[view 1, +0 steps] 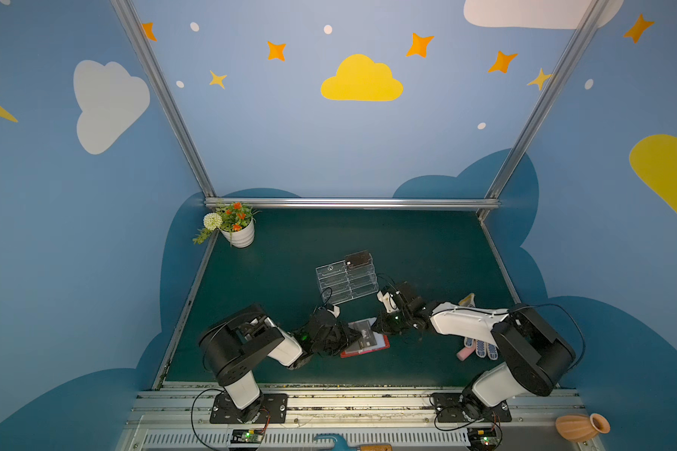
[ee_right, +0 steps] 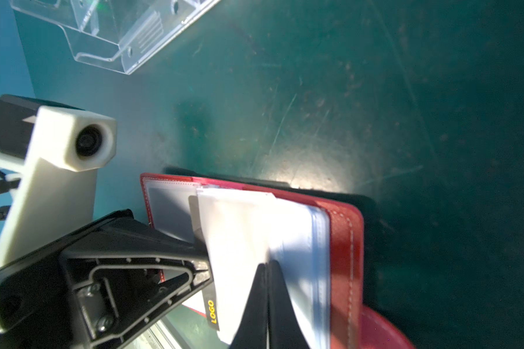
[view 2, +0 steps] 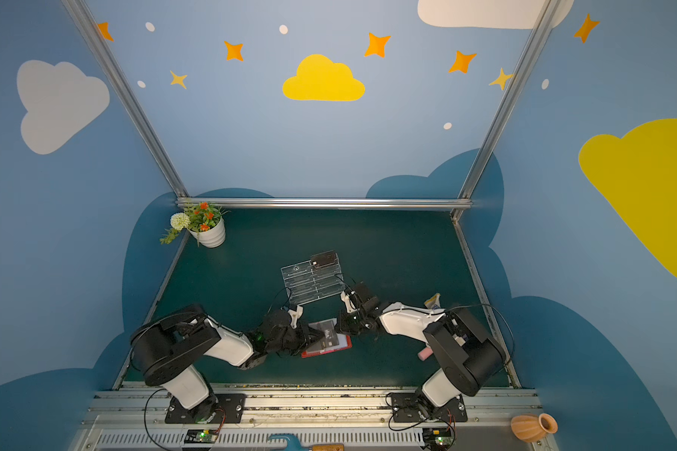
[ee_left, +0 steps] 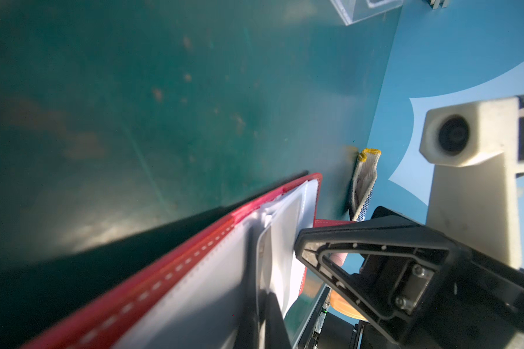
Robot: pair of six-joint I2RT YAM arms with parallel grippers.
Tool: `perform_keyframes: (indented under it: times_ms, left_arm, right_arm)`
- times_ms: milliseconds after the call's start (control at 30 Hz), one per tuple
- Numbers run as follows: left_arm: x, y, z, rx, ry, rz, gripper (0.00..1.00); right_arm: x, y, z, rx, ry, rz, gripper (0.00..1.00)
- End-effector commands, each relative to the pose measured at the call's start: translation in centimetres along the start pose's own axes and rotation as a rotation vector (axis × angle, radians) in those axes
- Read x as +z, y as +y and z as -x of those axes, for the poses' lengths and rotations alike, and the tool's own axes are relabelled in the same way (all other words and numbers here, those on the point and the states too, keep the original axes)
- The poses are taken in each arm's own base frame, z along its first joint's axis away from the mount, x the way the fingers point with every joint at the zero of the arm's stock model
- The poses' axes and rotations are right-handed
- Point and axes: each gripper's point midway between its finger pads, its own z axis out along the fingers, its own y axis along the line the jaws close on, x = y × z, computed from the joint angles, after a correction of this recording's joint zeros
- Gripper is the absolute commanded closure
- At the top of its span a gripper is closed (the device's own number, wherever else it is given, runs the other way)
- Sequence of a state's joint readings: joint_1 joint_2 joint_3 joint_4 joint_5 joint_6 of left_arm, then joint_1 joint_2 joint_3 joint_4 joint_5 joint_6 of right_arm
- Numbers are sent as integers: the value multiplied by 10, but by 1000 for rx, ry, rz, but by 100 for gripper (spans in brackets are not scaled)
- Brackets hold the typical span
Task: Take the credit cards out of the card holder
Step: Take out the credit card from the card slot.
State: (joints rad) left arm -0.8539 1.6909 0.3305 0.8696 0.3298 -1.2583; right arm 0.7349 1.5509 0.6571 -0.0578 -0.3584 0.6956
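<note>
Extraction looked to be the step in hand. The red leather-like booklet card holder (view 1: 384, 343) lay open on the near middle of the dark green table mat (view 1: 427, 242), between the two arms. The left gripper (view 1: 356, 336) had its black fingers closed on the edge of a small flat dark credit card (ee_right: 211, 311) marked "LOGO" in yellow. The card stuck out from among the holder's clear-grey plastic sleeve pages (ee_right: 239, 235). The right gripper (ee_right: 268, 269), fingers pressed together, pinched one of those pages from the opposite side, apparently to steady it. Whether the card was fully free of its sleeve could not be told.

The next move seemed to call for a straight pull by the left arm along the sleeve's opening while the right pinned the page, so the whole booklet would not drag along.

Just beyond the holder stood a clear acrylic tiered stand (view 1: 346, 281), with another dark card (view 1: 357, 258) in its top tier. A white pot of artificial flowers (view 1: 238, 234) occupied the far left corner of the mat. White dotted gloves (view 1: 481, 347) and a pink object (view 1: 464, 354) lay beside the right arm. A terracotta vase (view 1: 582, 427) lay outside the mat, by the near rail. Aluminium posts (view 1: 165, 97) framed blue walls (view 1: 290, 136) painted with clouds and orange stars.
</note>
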Motion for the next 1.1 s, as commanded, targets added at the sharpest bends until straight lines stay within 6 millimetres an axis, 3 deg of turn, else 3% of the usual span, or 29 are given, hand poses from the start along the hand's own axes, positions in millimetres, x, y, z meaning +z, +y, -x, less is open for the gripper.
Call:
perform_keyframes:
  times_ms: [0, 567, 800, 1067]
  left_arm:
    - [-4, 36, 0, -34, -27, 122, 96]
    - [-29, 44, 5, -8, -79, 188, 96]
    - [-26, 31, 4, 16, -59, 152, 96]
    - [-37, 22, 6, 45, -83, 116, 96]
  right_arm:
    - [6, -24, -24, 30, 68, -84, 98]
    - [6, -31, -25, 40, 71, -113, 100]
    - [-4, -12, -17, -12, 40, -81, 99]
    - [-35, 14, -1, -56, -30, -57, 94]
